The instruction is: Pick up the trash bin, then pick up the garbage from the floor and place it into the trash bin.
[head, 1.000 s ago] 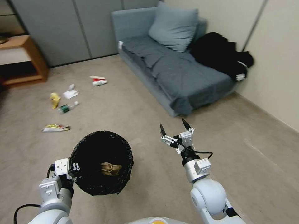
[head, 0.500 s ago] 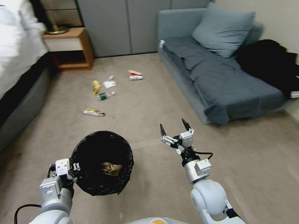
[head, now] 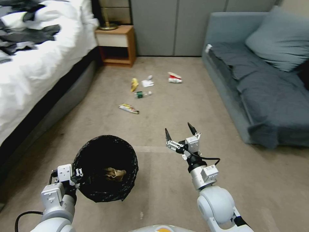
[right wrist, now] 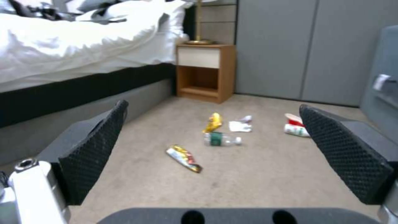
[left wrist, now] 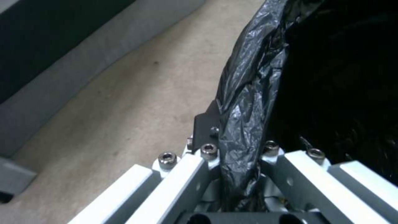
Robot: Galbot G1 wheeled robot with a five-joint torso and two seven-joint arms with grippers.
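Left claw pinches the trash bin by its crinkly rim.

My left claw, white and grey, is clamped on the crinkly black bag of the bin; a tan paper wad lies inside it. My right claw has black, diamond-textured pads, spread wide. At twelve o'clock on the beige carpet lie a yellow wrapper, a white tissue, a red-and-white cup, a green-labelled clear bottle and a gold-and-red packet. At two o'clock is a blue-grey sofa; at ten, white bedding.
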